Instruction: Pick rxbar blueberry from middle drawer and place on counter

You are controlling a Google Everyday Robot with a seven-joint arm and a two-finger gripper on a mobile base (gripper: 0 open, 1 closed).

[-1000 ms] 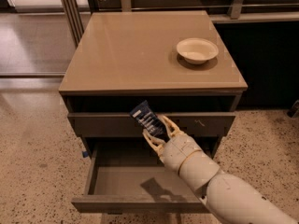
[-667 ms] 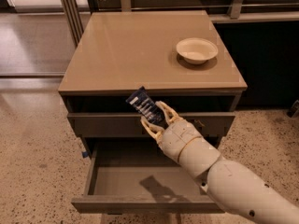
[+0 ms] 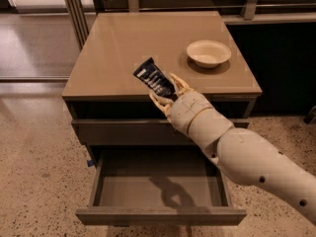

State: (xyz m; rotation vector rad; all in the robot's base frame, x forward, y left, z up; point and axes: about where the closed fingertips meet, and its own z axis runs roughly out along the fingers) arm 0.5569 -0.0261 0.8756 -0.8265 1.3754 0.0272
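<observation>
The end effector (image 3: 167,91) is clamped on the rxbar blueberry (image 3: 153,79), holding it tilted just above the front edge of the table (image 3: 123,43). Below, the middle drawer (image 3: 160,215) stands pulled open. A white bowl (image 3: 209,52) sits on the table, apart from the bar.

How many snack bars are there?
1: the dark navy snack-bar wrapper, in the cream two-finger gripper over the front edge of the tan counter. The open grey-brown drawer shows none; more may be hidden.

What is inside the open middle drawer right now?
The middle drawer shows only bare floor and the arm's shadow; its back is hidden under the drawer above. The gripper holds the rxbar blueberry at the counter edge.
</observation>
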